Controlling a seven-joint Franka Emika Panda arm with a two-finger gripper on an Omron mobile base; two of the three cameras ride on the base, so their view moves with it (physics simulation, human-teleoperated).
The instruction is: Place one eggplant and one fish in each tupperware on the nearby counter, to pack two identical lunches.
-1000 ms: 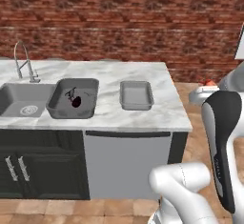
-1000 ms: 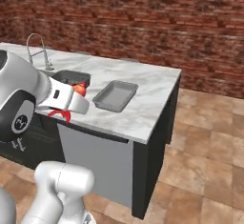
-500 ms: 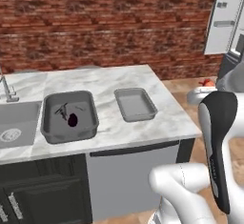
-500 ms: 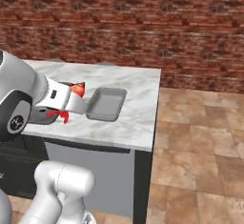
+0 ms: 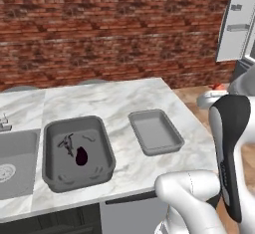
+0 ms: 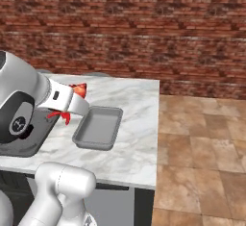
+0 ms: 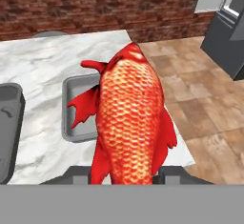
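While the jaws grip the red fish [image 7: 128, 118] above the worktop [image 5: 124, 98], the small tub [image 5: 155, 131] lies bare, likely its destination, since the big tub [image 5: 77, 153] already holds an eggplant [image 5: 81, 156] and grey fish [image 5: 65, 142].

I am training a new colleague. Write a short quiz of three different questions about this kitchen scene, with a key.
1. True or false: the gripper is shut on the red-orange fish.
2. Which lies in the large dark tupperware? A) a dark eggplant and a grey fish B) two eggplants C) nothing
3. Fill in: the smaller tupperware on the counter is ____.

Key: 1 true; 2 A; 3 empty
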